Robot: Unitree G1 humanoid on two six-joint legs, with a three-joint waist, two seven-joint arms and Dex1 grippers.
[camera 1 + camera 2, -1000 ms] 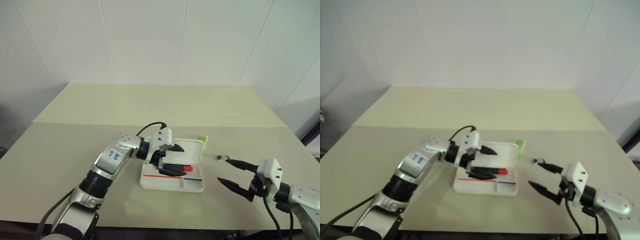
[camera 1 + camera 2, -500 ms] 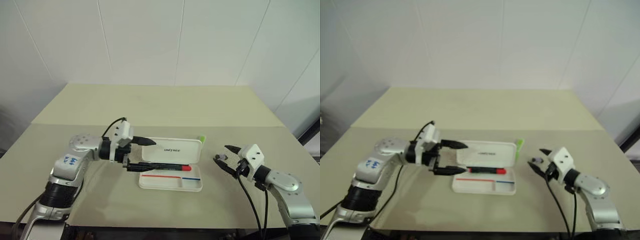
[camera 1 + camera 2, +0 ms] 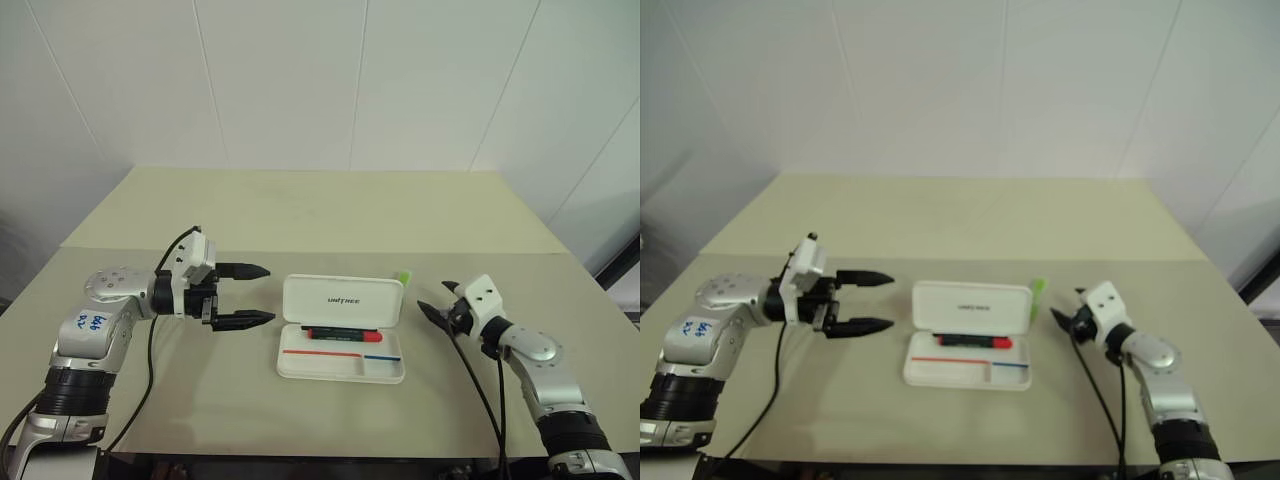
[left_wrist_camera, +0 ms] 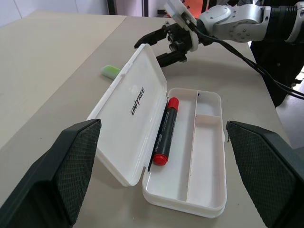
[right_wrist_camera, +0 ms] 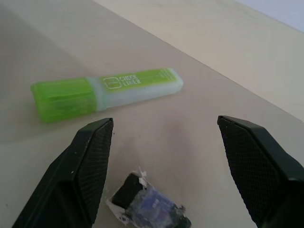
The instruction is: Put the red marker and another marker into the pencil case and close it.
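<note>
Now right gripper (image 5: 161,171) open, empty; green highlighter (image 5: 107,92) just ahead of fingertips, long axis crosswise to fingers. Left gripper (image 3: 250,295) open, farther off, beyond pencil case (image 3: 342,340).

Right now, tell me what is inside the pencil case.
The open pencil case holds only the red marker, lying in the tray along the hinge side. The other compartments are bare. The green highlighter lies outside, on the table behind the raised lid.
</note>
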